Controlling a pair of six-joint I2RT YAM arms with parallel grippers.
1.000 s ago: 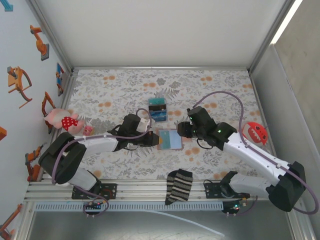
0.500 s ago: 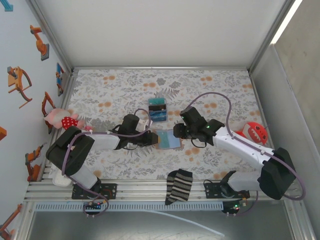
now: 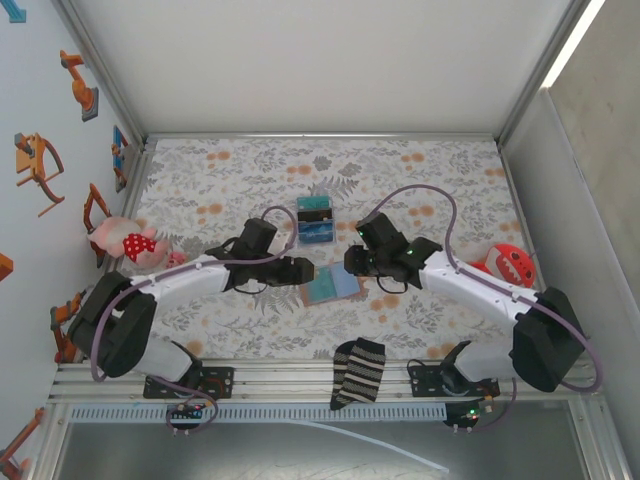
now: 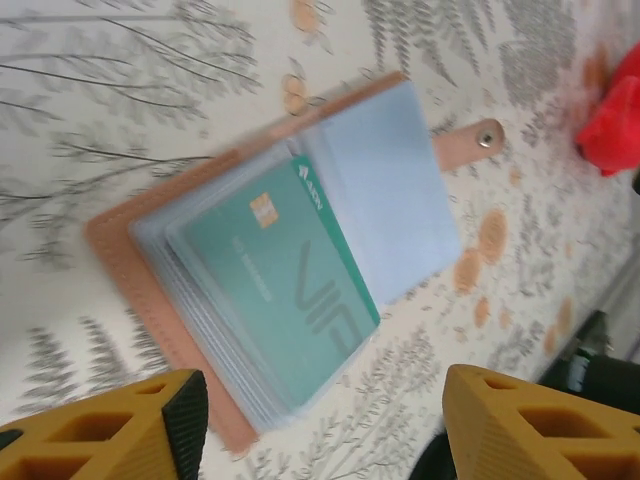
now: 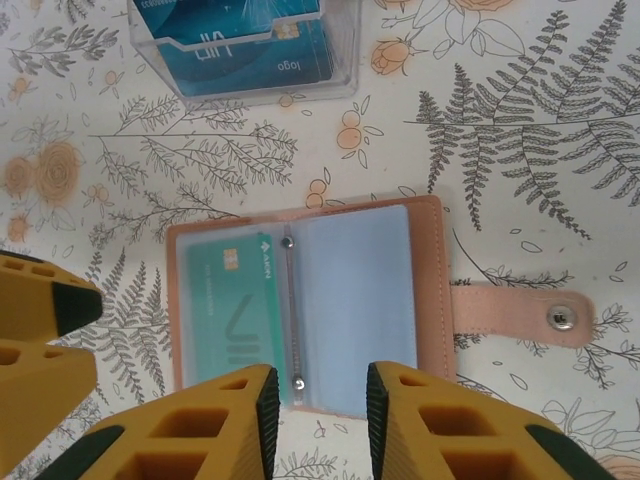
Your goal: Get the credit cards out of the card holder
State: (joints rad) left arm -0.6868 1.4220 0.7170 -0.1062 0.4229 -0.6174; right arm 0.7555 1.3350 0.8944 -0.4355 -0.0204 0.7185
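The flowered worktop (image 3: 220, 190) carries everything. The left gripper (image 3: 304, 270) hangs at ten o'clock of the card holder (image 3: 331, 287), jaws released and wide, grasping nothing. The right gripper (image 3: 351, 264) hangs at one o'clock of it, jaws narrowly parted with nothing between them. A clear box (image 3: 316, 222) of blue cards stands at twelve o'clock. The holder lies open and flat mid-worktop, with a teal credit card (image 5: 230, 310) in its sleeve. In the right wrist view its tab (image 5: 520, 315) points to three o'clock.

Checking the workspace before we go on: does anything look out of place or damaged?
Nothing looks damaged. The card holder lies open and flat, with one teal card in its sleeve. Only the striped sock looks misplaced: it lies across the metal rail at the near edge.
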